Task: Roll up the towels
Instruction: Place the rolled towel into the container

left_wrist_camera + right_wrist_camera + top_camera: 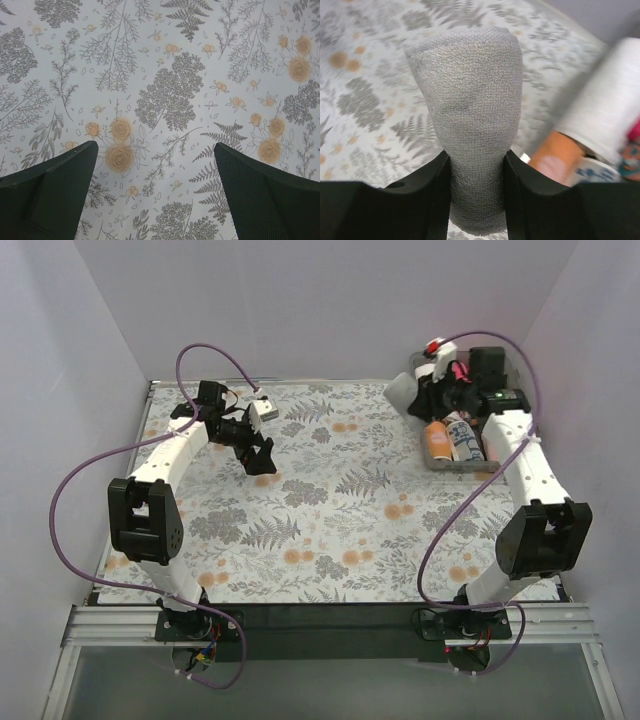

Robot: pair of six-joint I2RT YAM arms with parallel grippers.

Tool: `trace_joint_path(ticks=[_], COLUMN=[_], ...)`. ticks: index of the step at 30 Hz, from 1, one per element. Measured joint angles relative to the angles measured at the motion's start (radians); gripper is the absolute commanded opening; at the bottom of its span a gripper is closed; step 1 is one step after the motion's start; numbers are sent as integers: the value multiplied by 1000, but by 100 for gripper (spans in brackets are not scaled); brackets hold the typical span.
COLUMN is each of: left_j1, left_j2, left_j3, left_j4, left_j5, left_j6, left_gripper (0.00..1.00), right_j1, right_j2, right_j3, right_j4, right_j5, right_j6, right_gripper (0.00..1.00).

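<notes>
My right gripper point(477, 165) is shut on a grey-white rolled towel point(470, 100), which stands up between the fingers. In the top view this gripper point(420, 395) holds that towel point(400, 395) at the back right, just left of the bin. Beside it lie an orange roll point(555, 157) and a white roll point(607, 110). My left gripper point(156, 150) is open with only the floral covering between its fingers. It hangs over the back left of the table point(262, 458), far from the towels.
A clear plastic bin point(455, 468) at the back right holds an orange roll point(437, 440) and a white roll with blue print point(462, 437). The floral table covering point(330, 520) spans the table. Walls close in on the left, back and right.
</notes>
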Motion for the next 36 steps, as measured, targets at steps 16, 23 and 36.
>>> trace_joint_path(ticks=[16, 23, 36], left_j1=[0, 0, 0], left_j2=[0, -2, -2], left_j3=[8, -15, -45], left_j4=[161, 146, 131], left_j5=[-57, -83, -91], left_j6=[-276, -284, -310], left_gripper=[98, 98, 98], right_j1=[-373, -379, -377], right_j2=[391, 392, 341], right_j3=[431, 372, 116], right_j4=[-10, -90, -205], right_j5=[112, 128, 130], right_j6=[109, 92, 85], right_gripper=[1, 1, 1])
